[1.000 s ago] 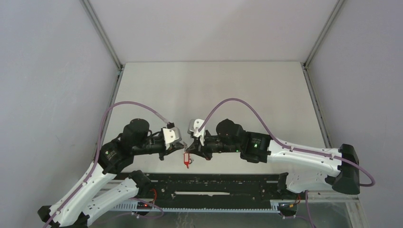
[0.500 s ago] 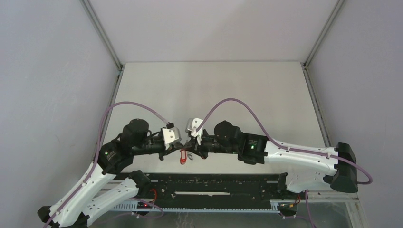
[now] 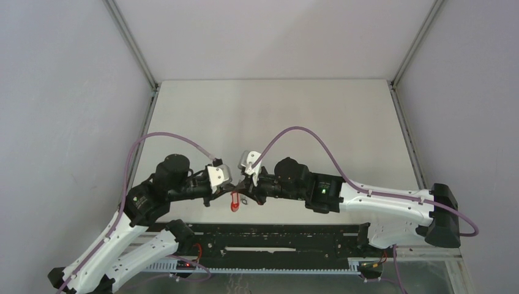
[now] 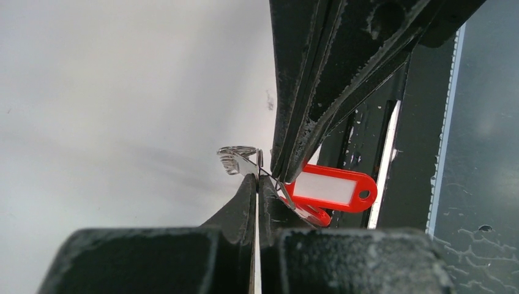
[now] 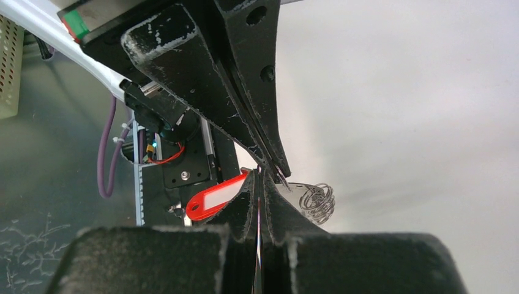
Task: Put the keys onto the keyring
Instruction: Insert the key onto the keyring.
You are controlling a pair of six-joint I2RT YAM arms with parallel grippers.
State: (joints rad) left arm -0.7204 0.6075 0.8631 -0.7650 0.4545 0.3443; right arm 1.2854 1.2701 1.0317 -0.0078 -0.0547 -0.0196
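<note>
Just inside the table's near edge, open room beyond, both arms bend inward, tips meeting. Left pincer clamps the keys; right pincer clamps the keyring, red tag dangling.

Robot lab test cell, not a home or a shop. Bare white table boxed in by plain grey panels: left wall, right wall, far wall. Aluminium frame posts run up the far corners. Two white-and-black robot arms, left arm and right arm, are mounted on a black rail at the near edge. Slotted cable duct sits just near of the rail. Purple cables loop over the arms. Green status light lit on the right arm.
</note>
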